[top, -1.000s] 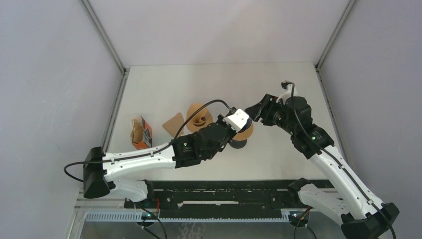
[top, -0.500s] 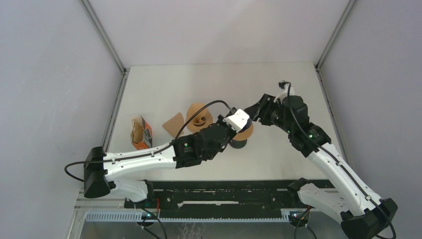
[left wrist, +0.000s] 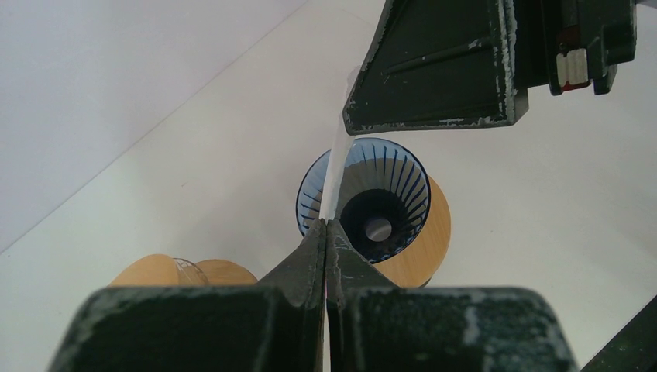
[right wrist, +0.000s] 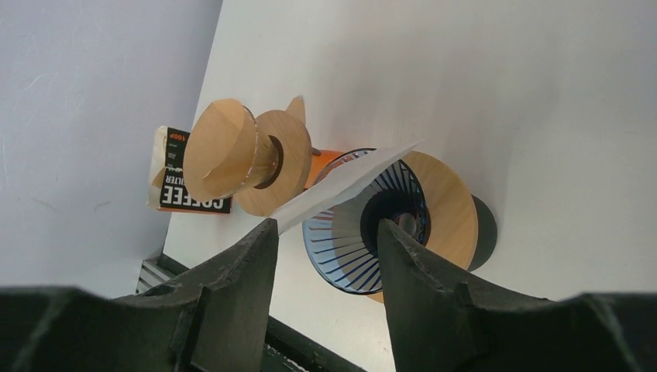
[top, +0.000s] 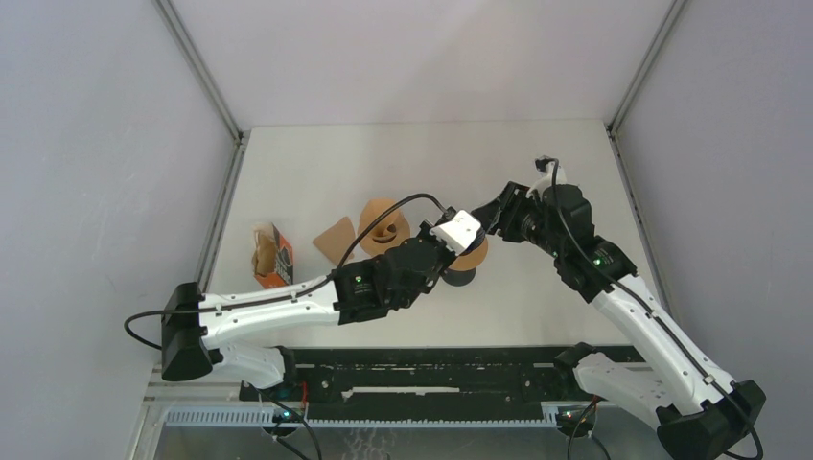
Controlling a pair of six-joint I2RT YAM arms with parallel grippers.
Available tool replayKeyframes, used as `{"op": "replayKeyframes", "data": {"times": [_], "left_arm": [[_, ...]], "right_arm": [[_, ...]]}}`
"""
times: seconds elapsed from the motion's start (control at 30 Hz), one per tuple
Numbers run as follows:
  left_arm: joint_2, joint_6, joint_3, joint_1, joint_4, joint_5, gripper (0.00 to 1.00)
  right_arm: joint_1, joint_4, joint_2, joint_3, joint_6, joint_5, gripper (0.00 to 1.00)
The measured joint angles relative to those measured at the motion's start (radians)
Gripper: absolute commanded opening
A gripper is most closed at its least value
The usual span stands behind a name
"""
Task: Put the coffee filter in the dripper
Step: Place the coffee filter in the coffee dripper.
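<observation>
The dripper is a blue ribbed glass cone with a wooden collar on a dark base, mid-table. My left gripper is shut on the white coffee filter, which shows edge-on just above the cone's rim. In the right wrist view the filter slants across the dripper. My right gripper hangs open over the cone, its left fingertip at the filter's lower edge. From above, the right gripper faces the left gripper.
A second wooden-collared dripper stands upright left of the task's dripper. A brown paper filter lies flat beside it. An orange coffee filter pack stands near the left wall. Rails run along the near edge.
The right gripper has crept slightly left toward the filter and its jaws have narrowed a little. The left gripper and the filter have stayed put.
</observation>
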Motion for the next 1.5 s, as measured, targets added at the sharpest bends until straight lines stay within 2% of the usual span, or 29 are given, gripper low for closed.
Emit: {"op": "replayKeyframes", "data": {"times": [0.33, 1.1, 1.5], "left_arm": [[0.0, 0.0, 0.0, -0.002, 0.0, 0.0, 0.0], [0.038, 0.055, 0.001, -0.055, 0.001, 0.003, 0.0], [0.059, 0.08, 0.001, -0.068, 0.0, -0.005, 0.0]], "right_arm": [[0.002, 0.0, 0.02, 0.0, -0.002, -0.024, 0.55], [0.006, 0.001, 0.03, -0.002, -0.003, -0.043, 0.56], [0.005, 0.009, 0.03, -0.002, -0.008, -0.087, 0.54]]}}
